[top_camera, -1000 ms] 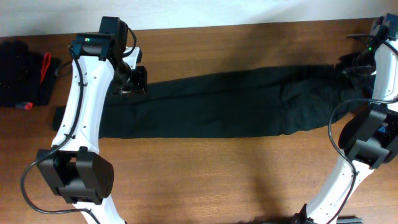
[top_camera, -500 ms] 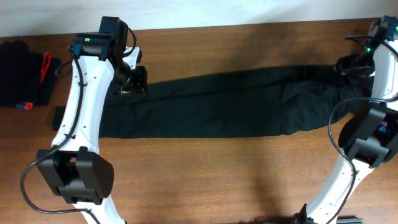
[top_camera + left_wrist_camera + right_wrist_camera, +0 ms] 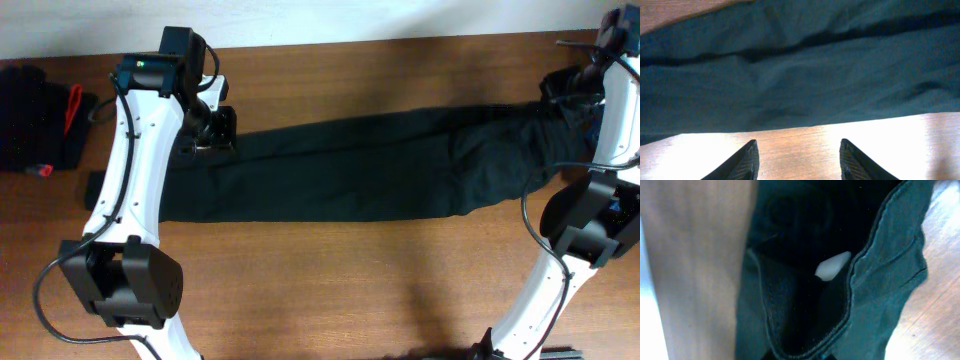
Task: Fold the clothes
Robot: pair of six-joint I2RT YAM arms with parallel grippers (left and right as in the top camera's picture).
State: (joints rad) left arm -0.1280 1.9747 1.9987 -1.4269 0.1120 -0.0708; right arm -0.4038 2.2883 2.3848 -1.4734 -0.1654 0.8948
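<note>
Long black jeans (image 3: 350, 170) lie flat across the table, legs to the left and waist to the right. My left gripper (image 3: 212, 130) hovers over the far edge of the leg ends. In the left wrist view it (image 3: 799, 156) is open above bare wood, with the dark cloth (image 3: 800, 75) just beyond its fingertips. My right gripper (image 3: 558, 92) is at the waist end's far corner. In the right wrist view it (image 3: 800, 355) is shut on the stitched waistband (image 3: 840, 325), which hangs open and shows a white label (image 3: 832, 266) inside.
A pile of black clothes (image 3: 35, 115) with a red strap (image 3: 72, 105) sits at the far left. The wooden table (image 3: 330, 290) ends at a white wall behind.
My right gripper has shut on the waistband and drawn it slightly up toward the back right. The left arm has not moved.
</note>
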